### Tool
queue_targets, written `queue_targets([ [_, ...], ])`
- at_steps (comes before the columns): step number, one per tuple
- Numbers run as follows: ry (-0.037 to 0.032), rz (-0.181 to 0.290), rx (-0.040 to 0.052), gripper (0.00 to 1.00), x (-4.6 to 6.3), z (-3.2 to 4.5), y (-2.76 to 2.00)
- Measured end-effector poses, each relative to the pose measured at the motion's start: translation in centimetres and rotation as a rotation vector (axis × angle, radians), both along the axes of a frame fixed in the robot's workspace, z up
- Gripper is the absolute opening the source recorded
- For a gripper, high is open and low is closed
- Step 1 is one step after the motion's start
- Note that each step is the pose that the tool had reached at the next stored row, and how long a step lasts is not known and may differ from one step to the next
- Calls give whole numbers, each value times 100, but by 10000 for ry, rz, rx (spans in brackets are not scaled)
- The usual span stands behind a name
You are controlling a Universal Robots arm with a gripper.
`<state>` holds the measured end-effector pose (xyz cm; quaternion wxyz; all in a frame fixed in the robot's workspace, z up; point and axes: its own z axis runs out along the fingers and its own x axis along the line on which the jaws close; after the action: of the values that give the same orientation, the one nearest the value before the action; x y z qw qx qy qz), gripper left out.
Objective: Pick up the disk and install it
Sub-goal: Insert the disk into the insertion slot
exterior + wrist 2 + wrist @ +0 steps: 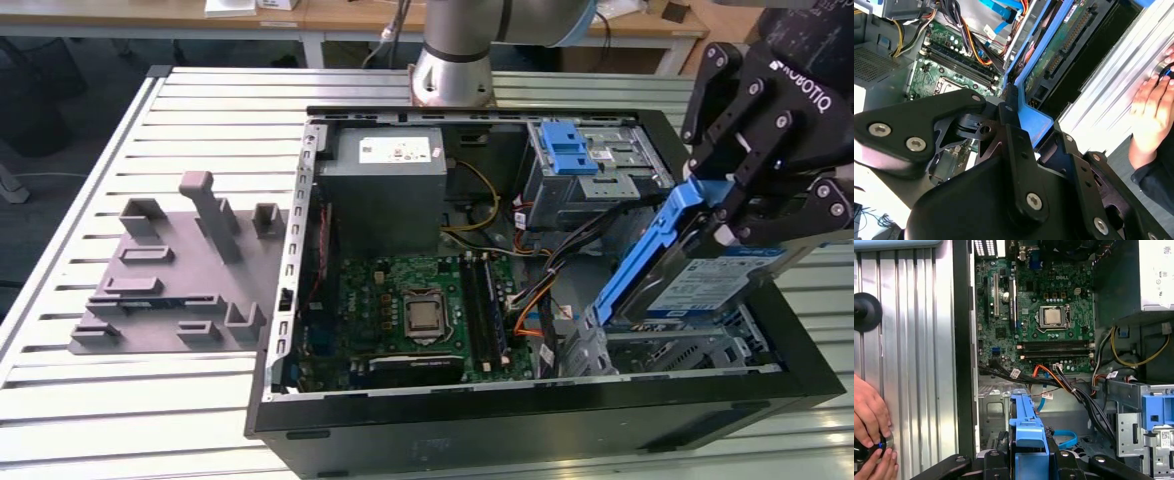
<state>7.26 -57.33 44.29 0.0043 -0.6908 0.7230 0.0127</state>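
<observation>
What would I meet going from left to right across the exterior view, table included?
Grey moulded block → power-supply box → blue latch → disk, tilted and held in the gripper over the computer case's right end.

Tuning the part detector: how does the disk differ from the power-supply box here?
Pose: the disk is held tilted by the gripper over the case; the power-supply box sits square inside it. Size: the disk is a thin slab, the power-supply box much bulkier. Look: the disk has blue rails and a blue-and-white label; the power-supply box is plain grey with a small white sticker. Both are grey and rectangular.
</observation>
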Motion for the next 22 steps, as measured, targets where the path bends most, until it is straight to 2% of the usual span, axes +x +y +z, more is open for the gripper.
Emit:
queue_targets([
  [4, 1, 185, -1, 37, 4, -11, 1],
  [11, 1, 196, -1, 37, 29, -37, 4],
  [22, 1, 197, 0, 37, 31, -132, 4],
])
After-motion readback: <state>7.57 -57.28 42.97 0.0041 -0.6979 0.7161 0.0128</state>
